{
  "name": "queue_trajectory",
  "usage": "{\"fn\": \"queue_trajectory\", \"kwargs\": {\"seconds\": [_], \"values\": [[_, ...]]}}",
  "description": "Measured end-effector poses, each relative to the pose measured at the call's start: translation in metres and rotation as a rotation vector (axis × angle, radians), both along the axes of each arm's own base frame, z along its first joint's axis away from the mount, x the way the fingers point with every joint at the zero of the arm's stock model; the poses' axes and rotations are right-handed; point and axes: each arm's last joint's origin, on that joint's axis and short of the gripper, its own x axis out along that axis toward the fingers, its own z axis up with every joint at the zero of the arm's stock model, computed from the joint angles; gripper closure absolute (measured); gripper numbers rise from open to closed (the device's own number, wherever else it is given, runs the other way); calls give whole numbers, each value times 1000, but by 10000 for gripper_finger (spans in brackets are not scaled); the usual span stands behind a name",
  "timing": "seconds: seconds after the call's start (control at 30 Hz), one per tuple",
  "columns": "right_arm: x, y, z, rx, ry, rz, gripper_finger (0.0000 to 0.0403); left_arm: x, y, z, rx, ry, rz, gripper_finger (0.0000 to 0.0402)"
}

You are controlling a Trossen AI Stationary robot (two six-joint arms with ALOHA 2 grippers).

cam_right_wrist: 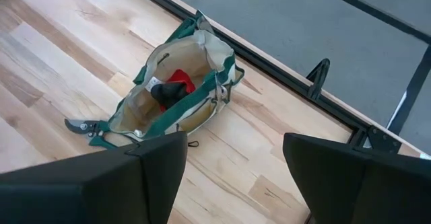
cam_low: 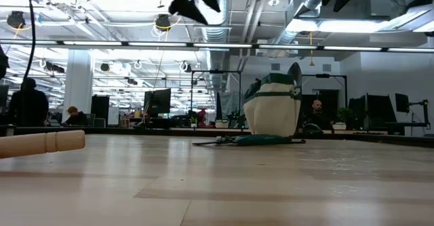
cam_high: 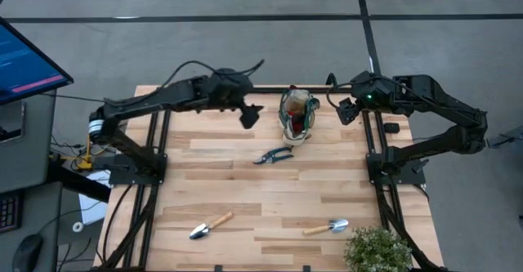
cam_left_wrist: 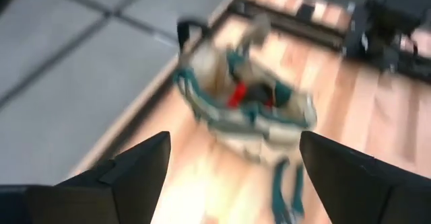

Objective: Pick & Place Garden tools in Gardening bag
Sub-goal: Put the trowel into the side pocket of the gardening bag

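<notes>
The beige fabric gardening bag with green trim [cam_high: 297, 115] stands at the table's far edge, red-and-black glove [cam_right_wrist: 174, 84] inside. Teal-handled pruning shears [cam_high: 273, 155] lie beside it. 2 wooden-handled trowels [cam_high: 210, 225] [cam_high: 327, 227] lie near the front. The left gripper [cam_high: 250, 113] and right gripper [cam_high: 346, 110] flank the bag, fingers spread, empty.

No legible text

The blue-lit monitor screen [cam_high: 24, 55] at the table's far left shows coloured lines, none readable; nothing else carries lettering.
</notes>
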Motion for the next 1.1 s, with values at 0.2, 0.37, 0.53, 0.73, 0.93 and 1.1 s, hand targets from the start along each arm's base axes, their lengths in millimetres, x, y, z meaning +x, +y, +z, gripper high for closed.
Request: {"fn": "queue_trajectory", "kwargs": {"seconds": [0.2, 0.37, 0.53, 0.73, 0.93, 1.1], "values": [[0, 0, 0, -1, 4, 6, 164, 15, -11, -27, -149, 153, -80, 81], [0, 1, 0, 15, 1, 17, 164, 49, -20, -59, -201, 271, -157, 90], [0, 1, 0, 15, 2, 18, 164, 77, -26, -93, -249, 379, -211, 97], [0, 1, 0, 8, 15, 32, 164, 100, -27, -124, -262, 461, -248, 101], [0, 1, 0, 8, 14, 32, 164, 129, -19, -146, -179, 402, -269, 101], [0, 1, 0, 11, 12, 29, 164, 140, -3, -165, -132, 428, -258, 101]]}}
